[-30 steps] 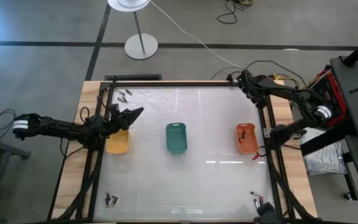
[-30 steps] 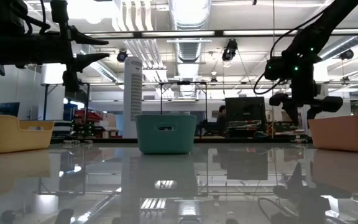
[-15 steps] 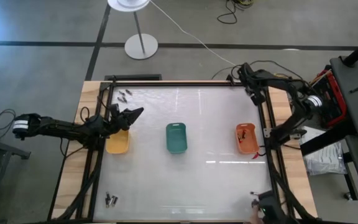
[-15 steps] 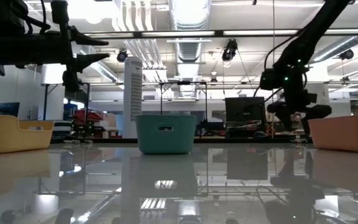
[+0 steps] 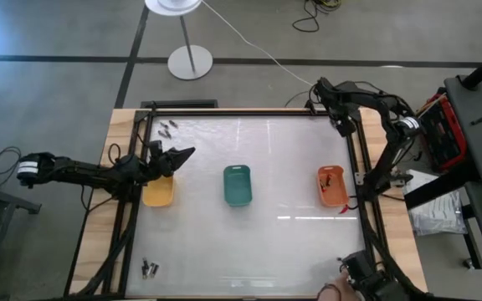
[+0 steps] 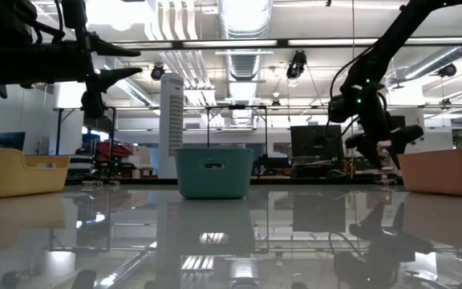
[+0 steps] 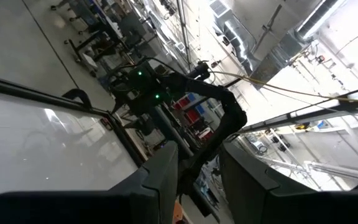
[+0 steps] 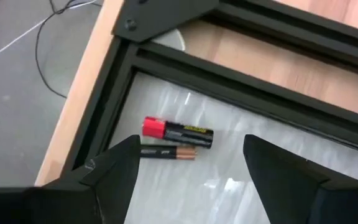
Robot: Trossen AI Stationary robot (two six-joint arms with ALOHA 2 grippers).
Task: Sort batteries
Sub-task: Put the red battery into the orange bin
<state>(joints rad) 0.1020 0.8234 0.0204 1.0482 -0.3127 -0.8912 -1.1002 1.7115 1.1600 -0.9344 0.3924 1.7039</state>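
In the high view, the left pincer [image 5: 181,154] hangs over the yellow tray [image 5: 158,191] at the left of the desk [image 5: 283,167]; I cannot tell its fingers' state. The right pincer [image 5: 338,124] is at the upper right corner. Batteries [image 5: 167,128] lie upper left. In the right wrist view, the fingers stand apart above two batteries [image 8: 176,134] beside the black frame [image 8: 229,68].

Two dark robot arms
Black jointed links, white bands near the elbows, green lights glowing on the right arm [image 6: 358,100].
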